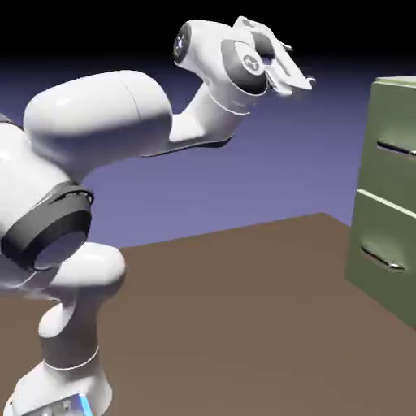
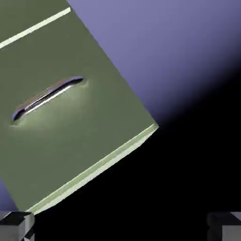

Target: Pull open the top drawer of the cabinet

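Gripper is wide open w/ nothing between the fingers, sitting high up and pointed toward the exterior view's right, well apart from the cabinet. In the hand view the two grey fingertips sit at the bottom corners, far apart, just dark space between them. Arm rises from lower left in the exterior view, elbow bent. Cabinet's at the right edge on the brown table, olive green. Top drawer looks shut, flush w/ the front, silver handle untouched. Hand cam shows a drawer front tilted, w/ its bar handle up left of the fingers.
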You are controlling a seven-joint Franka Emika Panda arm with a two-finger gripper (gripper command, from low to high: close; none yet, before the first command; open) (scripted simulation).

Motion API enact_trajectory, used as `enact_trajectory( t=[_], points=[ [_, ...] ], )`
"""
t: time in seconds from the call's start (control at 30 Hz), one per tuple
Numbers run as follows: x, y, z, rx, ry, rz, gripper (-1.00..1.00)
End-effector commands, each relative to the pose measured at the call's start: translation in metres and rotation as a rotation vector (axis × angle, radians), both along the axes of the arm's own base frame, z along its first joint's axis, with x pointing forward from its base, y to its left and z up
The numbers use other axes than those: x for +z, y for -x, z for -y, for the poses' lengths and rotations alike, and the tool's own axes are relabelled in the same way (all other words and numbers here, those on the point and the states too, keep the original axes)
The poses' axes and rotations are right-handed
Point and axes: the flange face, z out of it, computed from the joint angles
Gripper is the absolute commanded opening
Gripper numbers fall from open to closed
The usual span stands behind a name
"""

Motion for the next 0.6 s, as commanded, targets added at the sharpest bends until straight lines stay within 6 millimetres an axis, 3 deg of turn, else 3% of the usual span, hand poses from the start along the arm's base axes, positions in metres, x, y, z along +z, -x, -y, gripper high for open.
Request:
enact_trajectory(
  t=[0.0, 0.27, 0.57],
  points=[
    [-0.001, -0.006, 0.003, 0.002, 0.058, 0.019, 0.00],
    [-0.030, -0.068, 0.022, -0.002, 0.531, 0.142, 0.00],
    [-0.095, -0.150, 0.018, -0.014, 1.108, 0.215, 0.00]
  ],
)
